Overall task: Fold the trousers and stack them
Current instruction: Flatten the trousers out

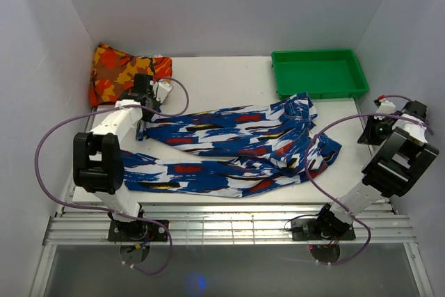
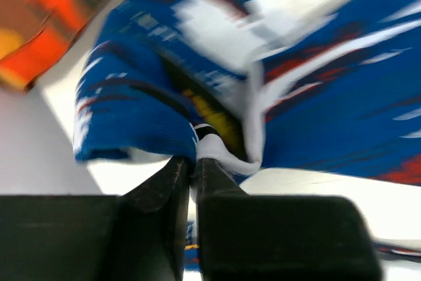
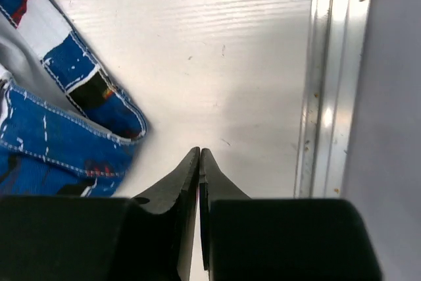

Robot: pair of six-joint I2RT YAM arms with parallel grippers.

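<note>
Overhead view: bright, even, diffuse light from above; white walls evenly lit; soft thin shadows beneath the arms and along the trousers [image 1: 229,151]; faint blue glint on the glossy near strip. Left wrist view: heavy motion blur, trousers' print and orange cloth [image 2: 39,24] smeared; left gripper [image 2: 195,166] a dark, sharper silhouette. Right wrist view: sharp, stitching legible; glare streaks down the metal rail [image 3: 325,97]; pale sheen on the table [image 3: 217,44].

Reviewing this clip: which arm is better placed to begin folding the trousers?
Left. The left gripper sits at a leg cuff of the trousers, and its fingers appear pinched on the white hem. The right gripper is shut on nothing over the table, beside the cloth rather than on it.
</note>
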